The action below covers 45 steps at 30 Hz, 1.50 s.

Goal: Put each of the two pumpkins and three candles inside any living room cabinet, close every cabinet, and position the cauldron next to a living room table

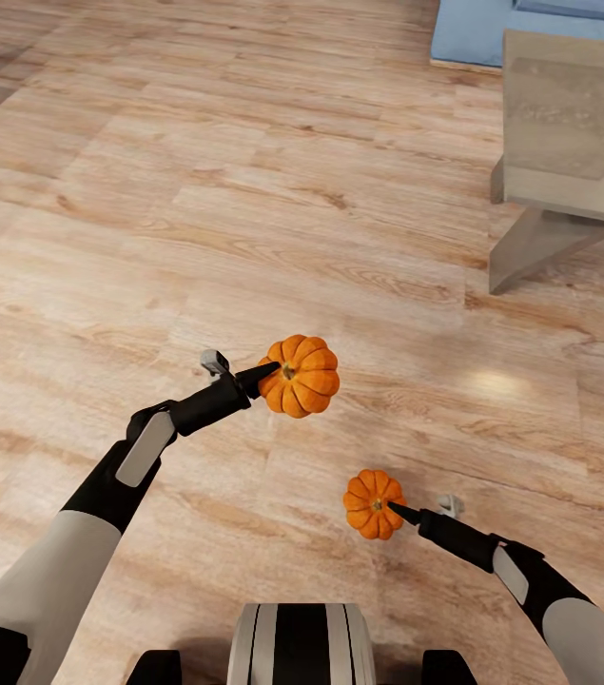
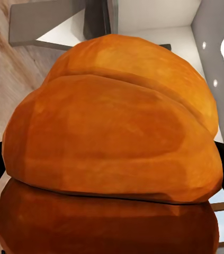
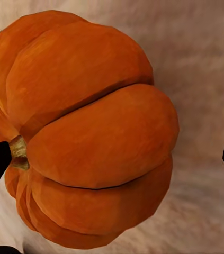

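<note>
Both pumpkins are ribbed orange; left fingers point(image 1: 265, 373) clamp the larger pumpkin point(image 1: 303, 376); right fingers point(image 1: 399, 514) clamp the smaller pumpkin point(image 1: 372, 503).

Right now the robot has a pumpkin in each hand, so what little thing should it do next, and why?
Probably turn to look for the cabinet. The left gripper seems to hold one pumpkin and the right gripper the other pumpkin, both above the wooden floor. Ahead are a grey table and a blue sofa, nowhere to put them away.
</note>
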Motion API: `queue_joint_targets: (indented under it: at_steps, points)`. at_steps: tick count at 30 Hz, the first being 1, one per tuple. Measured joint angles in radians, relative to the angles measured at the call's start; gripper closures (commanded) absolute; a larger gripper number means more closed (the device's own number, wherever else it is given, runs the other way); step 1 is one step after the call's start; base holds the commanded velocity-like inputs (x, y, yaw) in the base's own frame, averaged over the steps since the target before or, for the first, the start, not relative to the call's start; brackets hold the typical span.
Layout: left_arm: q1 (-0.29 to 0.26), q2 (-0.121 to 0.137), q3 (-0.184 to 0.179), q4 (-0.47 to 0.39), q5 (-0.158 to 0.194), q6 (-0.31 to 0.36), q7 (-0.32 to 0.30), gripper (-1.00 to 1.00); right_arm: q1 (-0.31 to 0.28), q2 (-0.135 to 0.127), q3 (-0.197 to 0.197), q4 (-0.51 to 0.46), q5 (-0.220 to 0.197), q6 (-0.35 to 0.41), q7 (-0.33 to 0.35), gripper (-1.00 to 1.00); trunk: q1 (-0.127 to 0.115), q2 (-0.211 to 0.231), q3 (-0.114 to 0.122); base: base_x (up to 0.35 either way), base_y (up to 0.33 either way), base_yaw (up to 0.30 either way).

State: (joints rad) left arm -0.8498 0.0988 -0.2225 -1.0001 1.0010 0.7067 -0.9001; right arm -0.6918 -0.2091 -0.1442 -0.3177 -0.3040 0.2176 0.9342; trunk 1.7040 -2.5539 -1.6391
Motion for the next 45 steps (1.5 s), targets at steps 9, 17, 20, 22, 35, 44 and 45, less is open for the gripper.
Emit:
queue_joint_targets:
  at_steps: [9, 17, 20, 22, 35, 44, 45]
  points:
    - [0.000, 0.001, 0.000, 0.000, 0.000, 0.000, 0.000, 1.00, 0.000, 0.009, -0.001, -0.001, 0.000, -0.003, 0.000, -1.00, 0.000, 0.000, 0.000, 0.000, 0.000, 0.000]
    - [0.000, 0.001, 0.000, 0.001, 0.000, 0.000, 0.000, 1.00, 0.000, 0.011, -0.002, -0.003, -0.011, 0.001, -0.044, -1.00, 0.000, 0.000, 0.000, 0.000, 0.000, 0.005]
    - [0.000, 0.001, 0.000, 0.001, 0.000, 0.000, 0.000, 1.00, 0.000, 0.011, -0.003, -0.004, -0.014, 0.001, -0.044, -1.00, 0.000, 0.000, 0.000, 0.000, 0.000, 0.167]
    - [0.000, 0.001, 0.000, 0.001, 0.000, 0.000, 0.000, 1.00, 0.000, 0.011, -0.006, -0.004, -0.015, 0.001, -0.041, -1.00, 0.000, 0.000, 0.000, 0.000, 0.000, 0.116]
    - [0.000, 0.001, 0.000, 0.002, 0.000, 0.000, 0.000, 1.00, -0.001, 0.011, -0.007, -0.005, -0.014, 0.000, -0.031, -1.00, 0.000, 0.000, 0.001, 0.000, 0.000, 0.069]
    - [0.029, -0.009, 0.001, 0.010, 0.000, -0.003, 0.003, 1.00, -0.009, 0.013, -0.001, -0.003, -0.010, -0.003, -0.034, -1.00, 0.000, 0.000, 0.001, 0.000, 0.000, 0.003]
    - [0.034, -0.015, 0.001, 0.011, -0.001, -0.003, 0.005, 1.00, -0.009, 0.012, 0.000, 0.000, -0.009, -0.003, -0.031, -1.00, 0.000, 0.000, 0.001, 0.000, 0.000, 0.000]
